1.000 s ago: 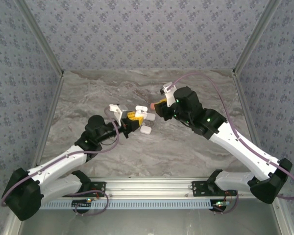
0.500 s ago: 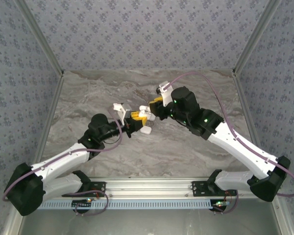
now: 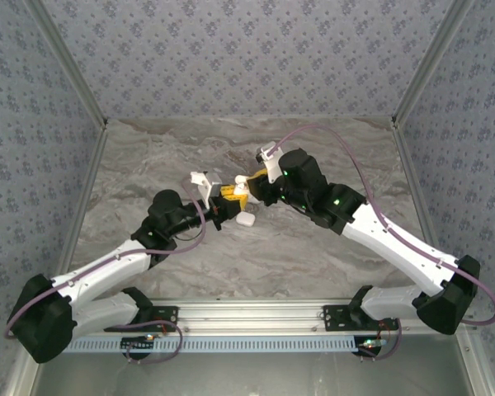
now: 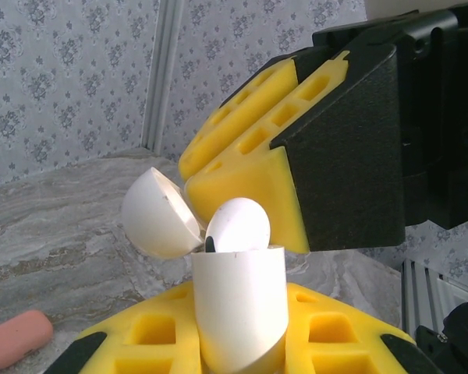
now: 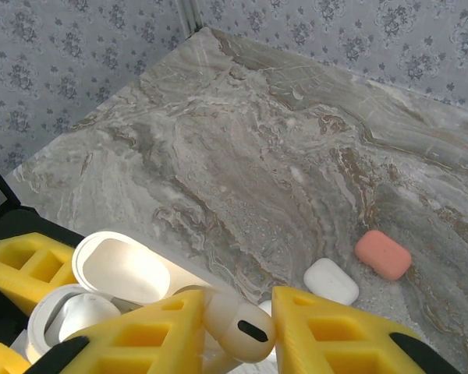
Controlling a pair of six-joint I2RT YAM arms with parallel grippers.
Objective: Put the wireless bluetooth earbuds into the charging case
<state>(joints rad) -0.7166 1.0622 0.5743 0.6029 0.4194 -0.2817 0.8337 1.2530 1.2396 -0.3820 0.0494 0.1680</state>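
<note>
a robotics lab test cell rather than a lived-in room: a small booth with patterned grey wall panels [image 3: 247,58] set in bare aluminium posts [image 3: 70,66], a marble-look tabletop [image 3: 313,264], and two white-and-black robot arms [image 3: 107,276] bolted to a slotted metal rail [image 3: 256,318] at its near edge.

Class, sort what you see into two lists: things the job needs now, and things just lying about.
In use: open charging case, in left end effector; white earbud, in right end effector.
Lying about: closed white case; pink case.
</note>
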